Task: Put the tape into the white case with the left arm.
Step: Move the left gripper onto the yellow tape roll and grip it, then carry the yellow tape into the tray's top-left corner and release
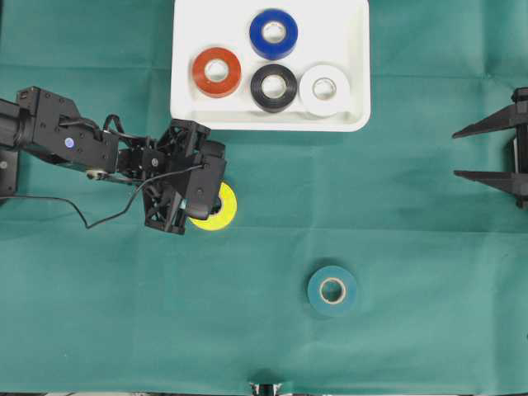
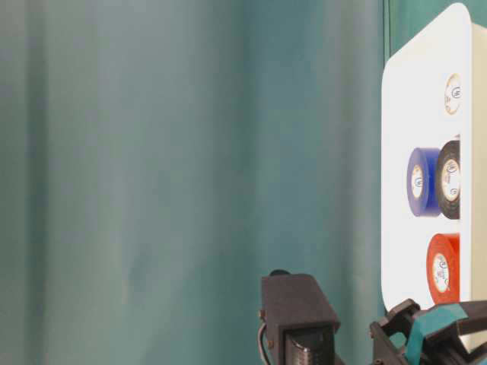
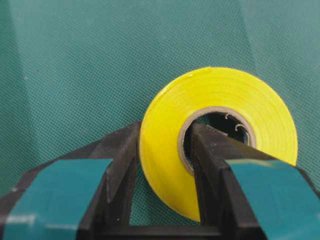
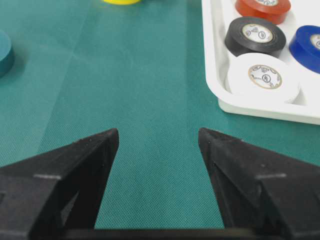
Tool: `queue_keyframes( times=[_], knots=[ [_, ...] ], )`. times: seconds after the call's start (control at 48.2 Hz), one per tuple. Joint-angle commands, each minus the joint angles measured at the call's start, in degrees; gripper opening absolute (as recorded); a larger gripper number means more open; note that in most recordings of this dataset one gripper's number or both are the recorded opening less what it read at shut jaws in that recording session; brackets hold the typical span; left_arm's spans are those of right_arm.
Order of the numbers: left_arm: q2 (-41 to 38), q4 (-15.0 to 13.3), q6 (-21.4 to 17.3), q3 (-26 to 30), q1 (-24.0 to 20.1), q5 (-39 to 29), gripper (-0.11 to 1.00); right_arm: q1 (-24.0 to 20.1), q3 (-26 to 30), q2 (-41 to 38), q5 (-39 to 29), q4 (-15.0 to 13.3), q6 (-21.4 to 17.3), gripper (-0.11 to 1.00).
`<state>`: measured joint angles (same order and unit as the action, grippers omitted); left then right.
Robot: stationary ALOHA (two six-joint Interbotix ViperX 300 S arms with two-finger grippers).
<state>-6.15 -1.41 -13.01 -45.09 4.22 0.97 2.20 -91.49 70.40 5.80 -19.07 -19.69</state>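
A yellow tape (image 3: 220,95) roll lies on the green cloth, left of centre in the overhead view (image 1: 223,208). My left gripper (image 3: 166,128) is shut on its wall. One teal-banded finger is inside the cardboard core and the other presses the outer face. From above, the gripper (image 1: 208,203) covers the roll's left half. The white case (image 1: 350,33) sits at the top centre, above and to the right of the gripper. My right gripper (image 4: 158,132) is open over bare cloth at the right edge (image 1: 458,153).
The case holds red (image 1: 217,73), blue (image 1: 273,34), black (image 1: 274,87) and white (image 1: 324,90) rolls. A teal roll (image 1: 332,290) lies on the cloth lower right of centre. A thin black cable (image 1: 82,221) trails from the left arm.
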Motion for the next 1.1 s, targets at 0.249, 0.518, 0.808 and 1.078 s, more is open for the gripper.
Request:
queue_keyframes(
  times=[0.249,0.518,0.808,1.078],
  knots=[
    [1.32,0.09,0.09,1.05,0.62,-0.44,0.27,0.0,0.53,-0.35,0.62,-0.09,-0.09,0.98],
    [6.15,0.09,0.26,2.11,1.76,-6.06,0.27,0.0,0.62,-0.35,0.62,-0.18,-0.09,0.98],
    [11.07,0.09,0.0,2.37,1.85,-9.49,0.27,0.0,0.53,-0.35,0.62,-0.09,-0.09,0.98],
    [12.92,0.18,-1.32,2.72,-2.9,-10.37,0.27,0.0,0.53,-0.35,0.62,-0.18,-0.09,0.98]
  ],
)
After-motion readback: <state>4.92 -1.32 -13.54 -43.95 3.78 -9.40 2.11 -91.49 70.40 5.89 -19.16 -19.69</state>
